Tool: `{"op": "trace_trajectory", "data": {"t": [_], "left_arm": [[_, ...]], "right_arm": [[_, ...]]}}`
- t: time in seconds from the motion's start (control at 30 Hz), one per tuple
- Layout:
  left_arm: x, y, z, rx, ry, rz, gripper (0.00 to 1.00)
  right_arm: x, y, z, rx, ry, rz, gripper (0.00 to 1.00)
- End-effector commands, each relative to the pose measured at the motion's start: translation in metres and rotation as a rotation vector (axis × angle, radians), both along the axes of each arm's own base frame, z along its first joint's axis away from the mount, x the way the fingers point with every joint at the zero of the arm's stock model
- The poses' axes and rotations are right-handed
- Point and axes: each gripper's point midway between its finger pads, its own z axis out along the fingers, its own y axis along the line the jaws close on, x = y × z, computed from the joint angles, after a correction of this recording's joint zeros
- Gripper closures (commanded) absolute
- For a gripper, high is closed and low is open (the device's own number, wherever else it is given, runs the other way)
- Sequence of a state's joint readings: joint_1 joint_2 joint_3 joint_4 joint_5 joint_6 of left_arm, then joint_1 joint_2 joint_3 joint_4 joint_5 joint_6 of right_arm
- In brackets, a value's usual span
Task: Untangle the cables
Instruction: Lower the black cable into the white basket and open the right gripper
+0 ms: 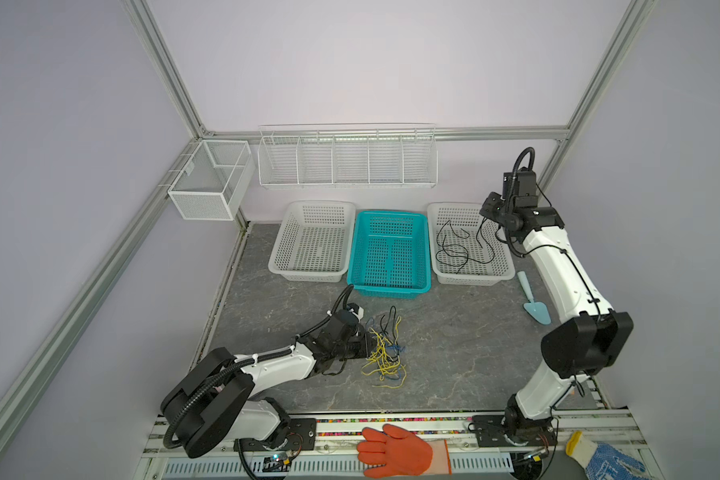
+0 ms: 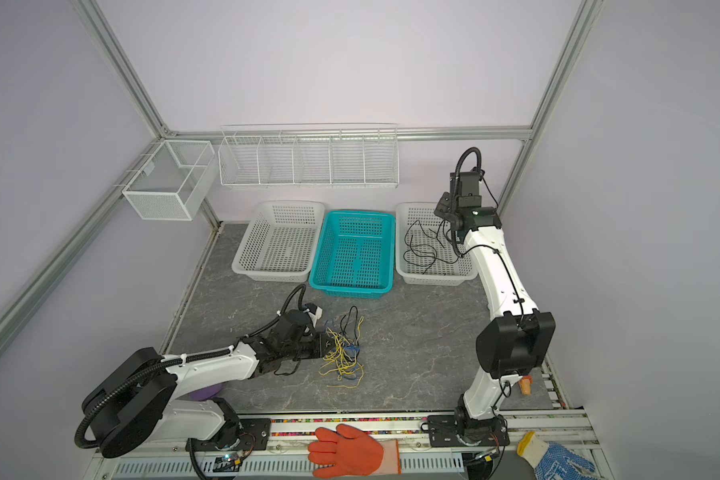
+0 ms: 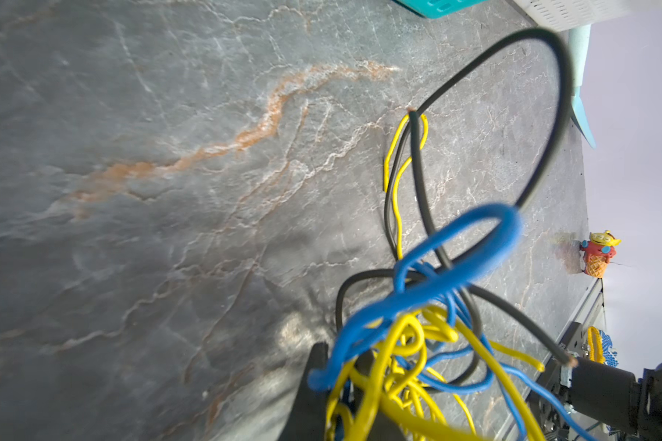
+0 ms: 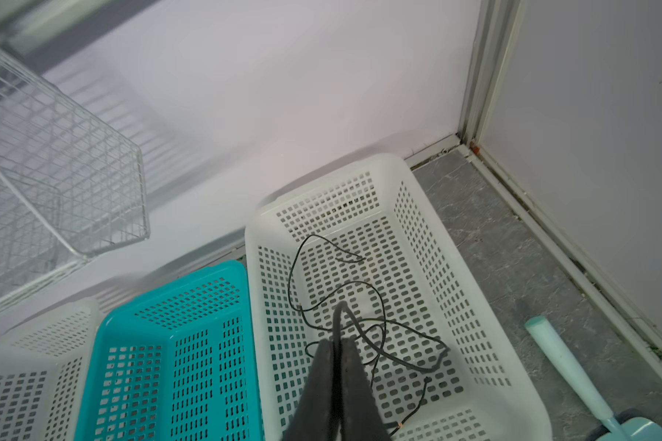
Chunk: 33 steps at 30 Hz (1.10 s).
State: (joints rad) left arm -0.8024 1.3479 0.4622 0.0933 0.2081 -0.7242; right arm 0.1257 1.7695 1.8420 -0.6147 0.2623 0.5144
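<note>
Left jaws pinch the tangle of cables (image 1: pixel 385 353) near the worktop's (image 1: pixel 454 353) front middle; right jaws pinch a black cable (image 4: pixel 344 307) over the back-right basket (image 4: pixel 322 179). If we tug hard, knots may tighten, or the thin cable may slip free

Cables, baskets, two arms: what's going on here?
Two robot arms are sorting tangled cables. The left hand is shut at the edge of the tangle of yellow, blue and black cables on the table, apparently pinching some strands. The right hand is shut on a black cable above the right basket, where more black cable lies. The teal basket and left basket hold nothing.
</note>
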Motion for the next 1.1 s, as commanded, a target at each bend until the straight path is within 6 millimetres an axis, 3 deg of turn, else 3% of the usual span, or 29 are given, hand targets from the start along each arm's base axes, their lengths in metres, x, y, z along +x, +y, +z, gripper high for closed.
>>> {"op": "trace_trajectory", "data": {"t": [0.0, 0.37, 0.6, 0.77, 1.07], "left_arm": [[-0.01, 0.014, -0.019, 0.083, 0.051, 0.0, 1.0], [-0.013, 0.02, -0.019, 0.094, 0.045, 0.005, 1.0], [-0.012, 0.02, -0.017, 0.095, 0.045, 0.002, 1.0], [-0.011, 0.019, -0.015, 0.094, 0.042, 0.001, 1.0], [-0.011, 0.018, -0.013, 0.091, 0.044, 0.0, 1.0]], "right_arm": [[0.007, 0.013, -0.036, 0.08, 0.072, 0.04, 0.93], [0.016, 0.026, -0.131, 0.133, 0.274, 0.096, 0.93], [0.016, 0.031, -0.161, 0.148, 0.333, 0.126, 0.93], [0.013, 0.033, -0.171, 0.143, 0.372, 0.144, 0.92], [0.008, 0.035, -0.156, 0.151, 0.347, 0.154, 0.88]]}}
